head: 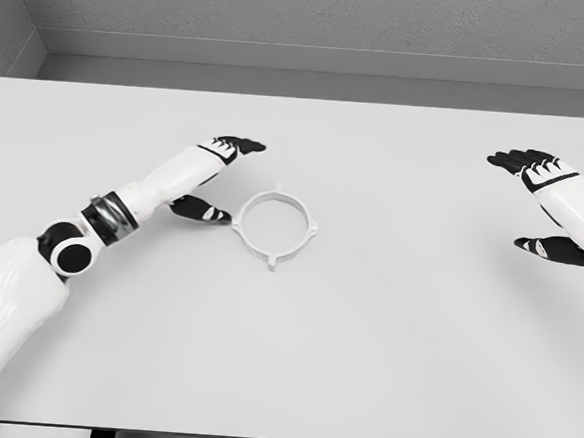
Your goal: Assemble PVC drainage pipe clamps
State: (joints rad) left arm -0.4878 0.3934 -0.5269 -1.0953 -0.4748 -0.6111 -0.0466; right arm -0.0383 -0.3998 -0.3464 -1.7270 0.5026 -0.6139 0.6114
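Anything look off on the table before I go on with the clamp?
Nothing stands out. The white clamp ring lies flat and whole on the table, just right of the left hand. The right hand hovers open far to the right.

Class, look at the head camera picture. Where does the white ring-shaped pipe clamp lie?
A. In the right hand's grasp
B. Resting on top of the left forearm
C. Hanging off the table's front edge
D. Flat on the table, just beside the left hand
D: the pipe clamp lies flat on the table, next to the open left hand; the right hand is far off and empty.
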